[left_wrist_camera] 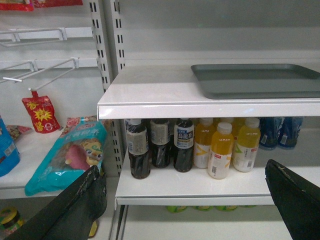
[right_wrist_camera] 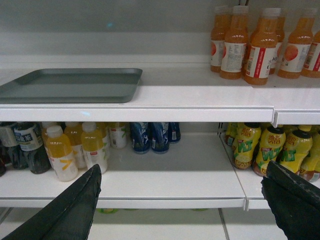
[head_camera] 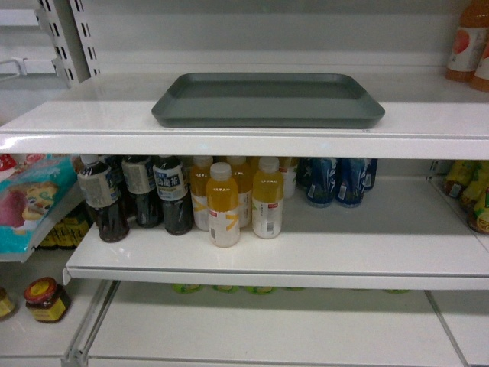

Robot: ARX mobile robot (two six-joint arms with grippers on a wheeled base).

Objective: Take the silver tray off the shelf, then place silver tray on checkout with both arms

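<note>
Both claws apart, low, far from silver tray (head_camera: 267, 99) on shelf (head_camera: 244, 141). Risk: uneven two-side grasp tilts tray, hits orange bottles (right_wrist_camera: 260, 42).

A tray (head_camera: 267, 99) lies flat on the top shelf (head_camera: 244, 141), near its front edge and roughly in the middle. To the right of the tray, at the far right end of that shelf, stands a group of juice bottles (right_wrist_camera: 260, 42). On the lower shelf (head_camera: 306, 256), directly below the tray, tea bottles (head_camera: 137, 195) stand at the left, drink bottles (head_camera: 241, 199) just beside them to the right, and cans (head_camera: 336, 180) further right and further back. Left of this shelving, on a neighbouring lower shelf, lies a snack bag (left_wrist_camera: 70, 155), with a pouch (left_wrist_camera: 41, 112) hanging from a hook above it.
</note>
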